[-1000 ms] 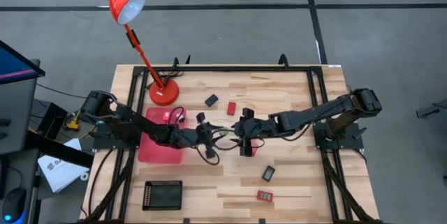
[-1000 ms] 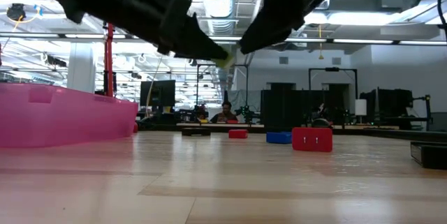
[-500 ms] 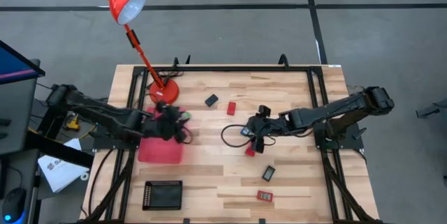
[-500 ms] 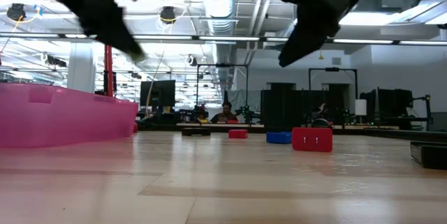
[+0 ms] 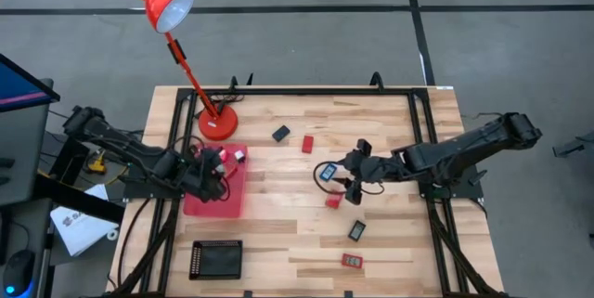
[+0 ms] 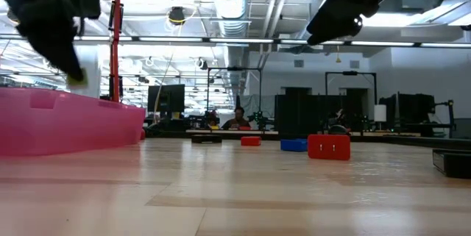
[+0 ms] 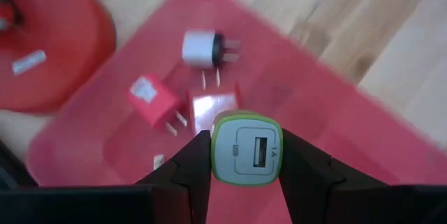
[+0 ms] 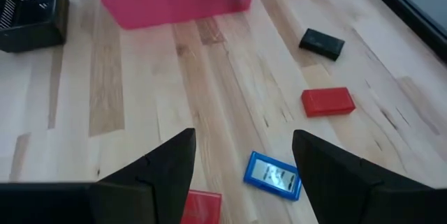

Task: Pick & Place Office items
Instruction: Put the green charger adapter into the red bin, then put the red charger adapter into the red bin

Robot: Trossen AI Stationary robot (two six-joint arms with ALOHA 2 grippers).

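Observation:
My left gripper (image 7: 246, 155) is shut on a small grey charger with a green rim (image 7: 246, 147). It hangs over the pink tray (image 5: 212, 196), above a white plug (image 7: 204, 48) and two red plugs (image 7: 154, 102) lying in the tray. In the low view the left gripper (image 6: 73, 78) is above the tray's wall (image 6: 66, 122). My right gripper (image 8: 243, 140) is open and holds nothing. It is above the table's middle (image 5: 357, 175), near a blue piece (image 8: 274, 175) and a red piece (image 5: 333, 201). My left gripper pinches the charger between its two fingers, one finger (image 7: 192, 165) on each opposite side of the body (image 7: 222, 155). The face with the USB slot points back at the wrist camera. The fingers point downward, and the charger is lifted clear above the tray.
Loose pieces lie on the table: a black one (image 5: 280, 133), a red one (image 5: 307, 143), a dark one (image 5: 357, 231) and a red one (image 5: 351, 261). A black tray (image 5: 215, 259) sits near the front edge. The red lamp's base (image 5: 217, 123) stands just beyond the pink tray.
A second ago both grippers met over the table's middle with the green charger between them. The left gripper has since carried the charger toward the table's left, to above the pink tray. The right gripper has drawn back toward the table's right.

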